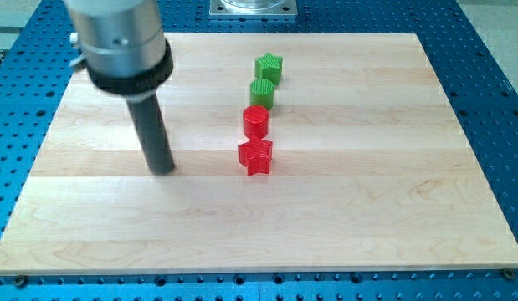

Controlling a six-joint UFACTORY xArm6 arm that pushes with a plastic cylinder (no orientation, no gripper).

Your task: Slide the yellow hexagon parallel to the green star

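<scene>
My tip (162, 170) rests on the worktop (367, 217) in the view's left half, at the lower end of a straight dark rod (151, 130) that hangs from a wide grey and black cylinder (120, 42) at the view's top left. The arm carries no pincer, so there are no jaws to be apart or together; only the rod shows.

To the view's right of my tip, well apart from it, four blocks stand in a slightly slanted column. Nearest is the red star (256, 156), roughly level with my tip. Just above it, almost touching, is the red cylinder (255, 121). Above that sits the green cylinder (262, 93), and at the top of the column, touching or nearly touching it, the green star (269, 67). Bare wood lies between my tip and the column.

The yellow hexagon does not show anywhere in the view; whether the rod and its cylinder hide it I cannot tell.

The worktop is a pale wooden board with visible plank seams. It lies on a blue perforated surface (493, 84), and a grey metal plate (253, 7) shows at the view's top edge.
</scene>
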